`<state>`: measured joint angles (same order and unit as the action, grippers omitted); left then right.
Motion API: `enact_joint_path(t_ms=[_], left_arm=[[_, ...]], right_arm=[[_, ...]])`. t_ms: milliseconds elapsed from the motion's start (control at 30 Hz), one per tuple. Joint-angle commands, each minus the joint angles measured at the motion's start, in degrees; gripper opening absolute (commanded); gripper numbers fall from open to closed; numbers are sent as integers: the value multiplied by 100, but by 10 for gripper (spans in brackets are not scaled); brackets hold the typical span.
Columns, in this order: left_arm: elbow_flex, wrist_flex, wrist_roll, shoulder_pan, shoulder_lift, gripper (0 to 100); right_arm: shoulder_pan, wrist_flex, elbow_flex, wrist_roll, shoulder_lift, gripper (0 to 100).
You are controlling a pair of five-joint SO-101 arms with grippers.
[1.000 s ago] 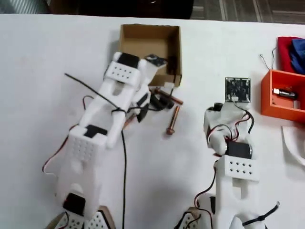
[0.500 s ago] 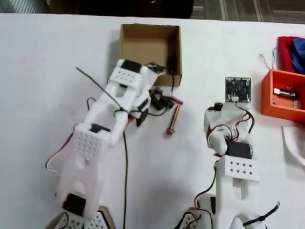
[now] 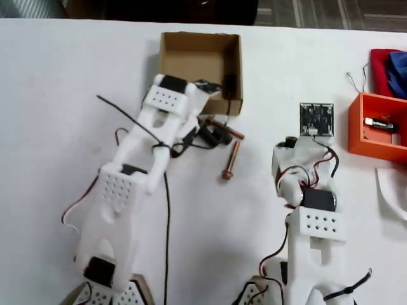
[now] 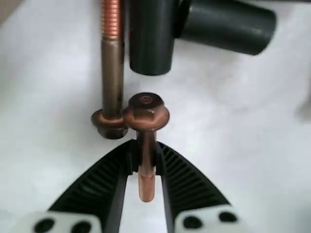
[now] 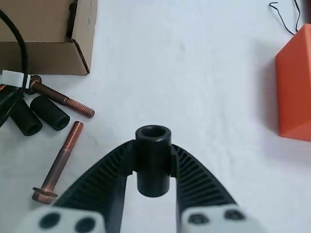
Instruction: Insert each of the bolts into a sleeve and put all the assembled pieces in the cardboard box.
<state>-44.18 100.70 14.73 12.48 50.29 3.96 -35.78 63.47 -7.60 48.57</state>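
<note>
My left gripper (image 4: 145,151) is shut on the shaft of a copper bolt (image 4: 146,112), whose flanged head points away from the fingers, just above the table. A second bolt (image 4: 112,73) lies right beside it, with two black sleeves (image 4: 151,39) (image 4: 226,26) lying beyond. My right gripper (image 5: 153,154) is shut on an upright black sleeve (image 5: 153,134), bore facing up. In the high view the left arm (image 3: 168,108) is by the cardboard box (image 3: 200,35), with a loose bolt (image 3: 230,159) between the arms; the right arm (image 3: 311,210) stands to the right.
From the right wrist, the cardboard box (image 5: 43,53) stands beyond two bolts (image 5: 60,160) (image 5: 60,101) and two sleeves (image 5: 53,114). An orange box (image 3: 375,130) and a small circuit board (image 3: 317,119) sit at the right. A black cable (image 3: 166,216) trails along the left arm.
The left arm swung slightly toward me and back toward the box, still holding its bolt. The right arm has stayed still.
</note>
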Motion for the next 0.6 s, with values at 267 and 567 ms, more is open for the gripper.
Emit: enact_joint_path(t_ms=[267,567], left_arm=[[3055,-721,18,-79,-2312,26],[5648,-3165,114,-176,-3147,194]], right_arm=[[75,110,-26,-35,154,22],[75,110,-26,-35,154,22]])
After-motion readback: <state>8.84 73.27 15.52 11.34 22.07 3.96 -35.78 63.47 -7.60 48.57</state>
